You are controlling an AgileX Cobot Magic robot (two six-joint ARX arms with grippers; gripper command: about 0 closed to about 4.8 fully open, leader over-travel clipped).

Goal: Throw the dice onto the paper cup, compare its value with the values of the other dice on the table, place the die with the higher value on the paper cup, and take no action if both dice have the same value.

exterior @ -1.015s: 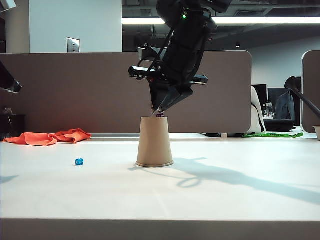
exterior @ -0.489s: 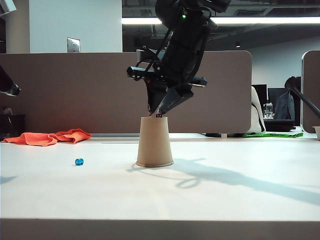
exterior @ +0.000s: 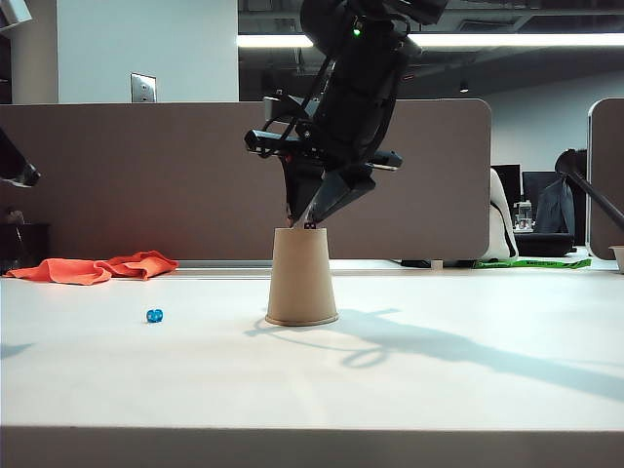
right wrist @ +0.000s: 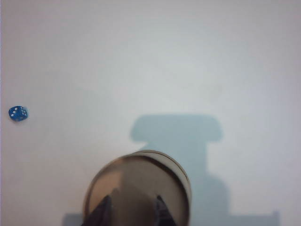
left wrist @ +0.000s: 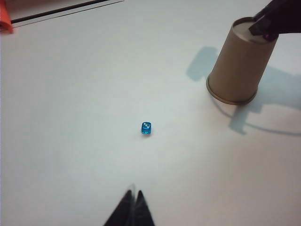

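The paper cup [exterior: 301,278] stands upside down mid-table, also seen in the left wrist view [left wrist: 237,66] and the right wrist view [right wrist: 136,188]. The dark purple dice [exterior: 309,225] rests on the cup's flat top; a purple speck [left wrist: 269,35] shows it there too. My right gripper [exterior: 303,216] hovers just over it, open, fingers apart above the cup [right wrist: 134,200], holding nothing. The other dice, bright blue [exterior: 154,315], lies on the table left of the cup [left wrist: 146,127] [right wrist: 18,113]. My left gripper [left wrist: 134,193] is shut and empty, well back from the blue die.
An orange cloth [exterior: 93,267] lies at the table's far left back, its corner in the left wrist view [left wrist: 3,19]. A brown partition [exterior: 146,175] runs behind the table. The table's front edge [exterior: 312,431] is near the camera.
The right gripper's jaws have parted and let go of the purple die, which now sits on the cup's top. The gripper dipped very slightly. The left arm stayed still.
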